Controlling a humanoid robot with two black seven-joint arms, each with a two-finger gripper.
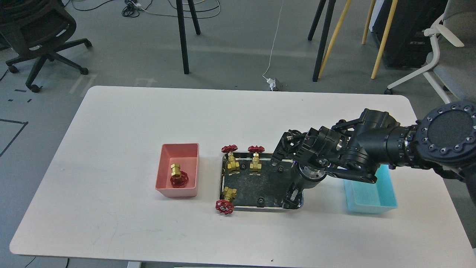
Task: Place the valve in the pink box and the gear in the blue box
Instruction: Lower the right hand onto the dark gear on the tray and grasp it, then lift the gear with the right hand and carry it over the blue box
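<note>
One valve (178, 175) is already parked in the pink box (166, 163), three more are left in the steel tray (256, 184) with a few gears (261, 200), and the right gripper (292, 197) is lowered into the tray's near-right corner beside the blue box (386, 193), though its fingers can't be told apart.
</note>
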